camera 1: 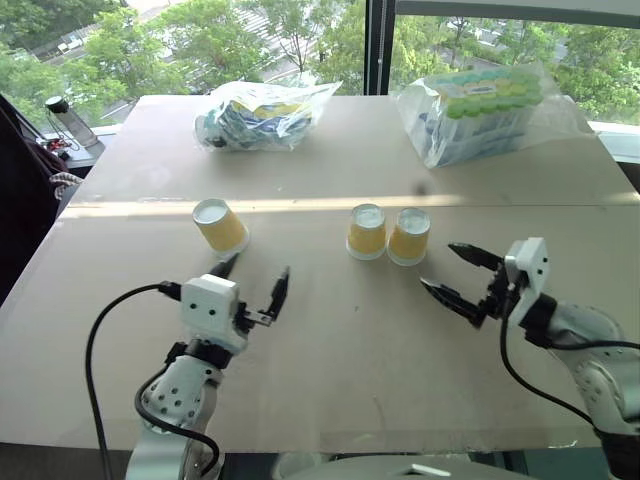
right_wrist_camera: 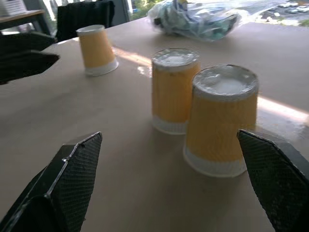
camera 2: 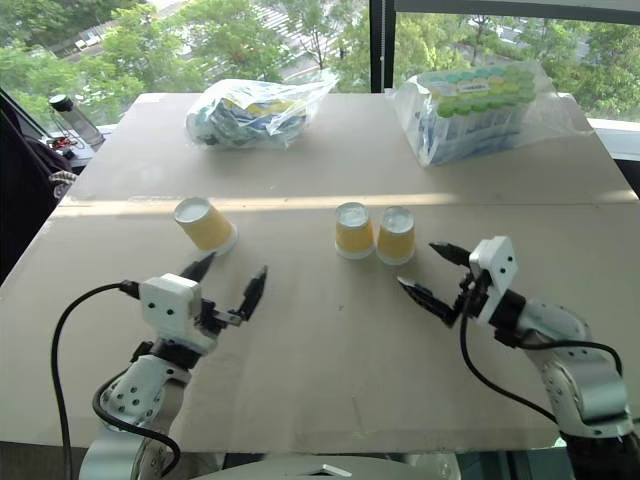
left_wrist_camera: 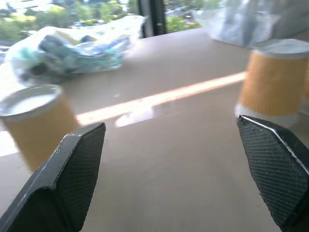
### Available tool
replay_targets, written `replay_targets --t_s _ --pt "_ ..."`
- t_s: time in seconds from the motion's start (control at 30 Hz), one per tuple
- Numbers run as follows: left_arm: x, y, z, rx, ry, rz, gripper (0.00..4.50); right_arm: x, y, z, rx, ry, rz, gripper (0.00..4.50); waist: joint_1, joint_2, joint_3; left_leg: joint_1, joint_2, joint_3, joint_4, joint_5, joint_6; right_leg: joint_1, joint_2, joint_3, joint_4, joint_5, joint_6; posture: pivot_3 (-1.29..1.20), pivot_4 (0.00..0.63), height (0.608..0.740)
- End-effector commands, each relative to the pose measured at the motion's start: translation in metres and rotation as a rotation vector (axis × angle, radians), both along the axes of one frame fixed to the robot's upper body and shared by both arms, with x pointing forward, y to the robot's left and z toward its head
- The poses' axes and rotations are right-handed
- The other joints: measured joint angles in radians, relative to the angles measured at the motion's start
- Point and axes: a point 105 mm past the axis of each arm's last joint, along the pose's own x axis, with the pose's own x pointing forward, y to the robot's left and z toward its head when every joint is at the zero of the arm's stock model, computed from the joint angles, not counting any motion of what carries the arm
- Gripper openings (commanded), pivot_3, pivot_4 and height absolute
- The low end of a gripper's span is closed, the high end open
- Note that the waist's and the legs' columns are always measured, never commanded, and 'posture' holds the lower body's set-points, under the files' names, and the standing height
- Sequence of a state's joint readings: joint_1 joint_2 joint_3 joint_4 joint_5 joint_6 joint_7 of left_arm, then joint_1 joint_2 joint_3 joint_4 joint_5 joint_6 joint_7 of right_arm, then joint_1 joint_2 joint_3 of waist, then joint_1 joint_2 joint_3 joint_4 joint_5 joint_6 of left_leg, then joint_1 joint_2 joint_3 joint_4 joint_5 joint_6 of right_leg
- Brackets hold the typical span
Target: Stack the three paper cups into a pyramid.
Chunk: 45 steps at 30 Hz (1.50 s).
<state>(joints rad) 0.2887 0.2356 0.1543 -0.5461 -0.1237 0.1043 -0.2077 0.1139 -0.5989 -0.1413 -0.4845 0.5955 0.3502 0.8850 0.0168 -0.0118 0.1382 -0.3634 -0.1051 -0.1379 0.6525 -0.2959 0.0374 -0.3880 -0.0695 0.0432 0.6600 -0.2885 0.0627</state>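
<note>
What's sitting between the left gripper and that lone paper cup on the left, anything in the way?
Nothing visible. The left gripper is open just short of the lone paper cup, with bare table between them. The other two cups stand side by side off to the right.

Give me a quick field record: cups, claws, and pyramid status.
base pair: two paper cups upside down, side by side at table centre
third cup: lone cup upside down, apart to the left, ahead of the left claw
left claw: open, holding nothing
right claw: open, holding nothing, beside the pair
pyramid: no cup on top yet
background: two clear bags at the far edge
</note>
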Motion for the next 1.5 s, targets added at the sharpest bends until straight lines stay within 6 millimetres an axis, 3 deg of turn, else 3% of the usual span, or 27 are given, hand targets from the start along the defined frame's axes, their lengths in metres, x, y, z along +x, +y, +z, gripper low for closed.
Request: replay_targets --t_s 0.03,0.1,0.3,0.77,1.03,1.2,1.33,1.5 --pt "0.013 0.021 0.006 0.017 -0.04 0.134 4.5 -0.025 0.008 0.033 0.118 -0.123 0.151 4.43 0.0 -0.001 0.0 0.001 0.0 0.0 0.0 0.0 0.0 0.001 0.0 0.0 0.0 0.0 0.0 0.0 0.15 0.74" --pt "0.023 0.025 0.004 0.011 -0.042 0.144 4.5 -0.03 0.009 0.043 0.184 -0.17 0.168 4.43 -0.001 -0.002 0.0 0.002 0.0 -0.001 0.0 0.0 0.0 0.002 0.0 -0.001 0.001 0.0 0.0 0.0 0.15 0.74" --pt "0.048 0.033 0.007 0.05 -0.08 0.152 4.5 -0.018 0.008 0.053 0.215 -0.249 0.075 4.43 -0.002 -0.003 0.0 0.001 0.0 0.0 0.001 0.0 0.0 0.001 0.0 -0.003 0.001 0.0 0.0 0.0 0.15 0.74" --pt "0.074 0.038 0.013 0.026 -0.128 0.131 4.5 -0.021 0.015 0.058 0.233 -0.248 0.066 4.43 -0.001 -0.003 0.0 0.0 0.0 -0.001 0.001 0.0 0.0 0.0 0.0 -0.002 0.001 0.0 0.0 0.0 0.15 0.74" --pt "0.062 0.038 0.021 -0.007 -0.172 0.18 4.5 -0.02 0.016 0.056 0.232 -0.244 0.07 4.43 -0.003 -0.003 -0.001 0.0 0.0 0.0 0.001 0.0 0.0 0.0 0.0 -0.002 0.001 0.0 0.0 0.0 0.15 0.74" --pt "0.053 0.047 0.022 -0.003 -0.173 0.257 4.5 -0.021 0.019 0.056 0.24 -0.239 0.083 4.43 -0.002 -0.003 -0.001 0.0 0.0 0.0 0.001 0.0 0.0 0.0 0.0 -0.002 0.001 0.0 0.0 0.0 0.15 0.74" --pt "0.058 0.06 0.019 -0.025 -0.154 0.304 4.5 -0.021 0.02 0.057 0.24 -0.242 0.087 4.43 -0.002 -0.004 -0.001 0.0 0.0 -0.001 0.001 0.0 0.0 0.0 0.0 -0.002 0.001 0.0 0.0 0.0 0.15 0.74" --pt "0.072 0.057 0.014 -0.039 -0.128 0.269 4.5 -0.022 0.02 0.059 0.242 -0.245 0.082 4.43 -0.001 -0.004 -0.001 0.0 0.0 -0.001 0.001 0.0 0.0 0.0 0.0 -0.003 0.001 0.0 0.0 0.0 0.15 0.74"
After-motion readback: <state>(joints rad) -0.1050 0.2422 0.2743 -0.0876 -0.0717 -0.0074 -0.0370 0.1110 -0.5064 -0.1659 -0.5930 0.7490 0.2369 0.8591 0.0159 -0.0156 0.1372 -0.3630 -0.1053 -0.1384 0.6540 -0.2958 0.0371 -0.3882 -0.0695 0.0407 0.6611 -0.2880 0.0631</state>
